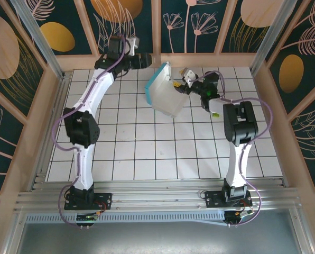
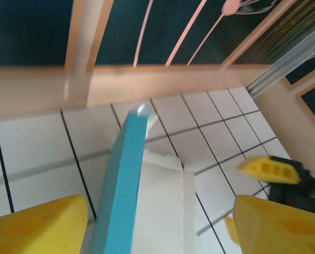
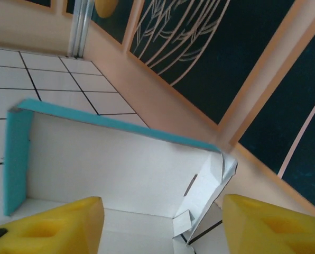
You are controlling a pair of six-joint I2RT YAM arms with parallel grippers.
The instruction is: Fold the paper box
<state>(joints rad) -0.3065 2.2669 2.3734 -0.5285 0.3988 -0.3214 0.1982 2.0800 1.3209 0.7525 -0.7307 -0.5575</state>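
The paper box is at the back middle of the table, half formed, white inside with turquoise outer faces. My left gripper is just behind its upper left corner. In the left wrist view a turquoise wall and white panel stand between the spread yellow fingers, touching neither. My right gripper is at the box's right edge. Its wrist view looks into the white interior, where a creased flap stands up between the wide fingers. Both grippers are open.
A wooden rail and the patterned back wall run close behind both grippers. Wooden side walls fence the white tiled table. The right gripper's yellow finger appears in the left wrist view.
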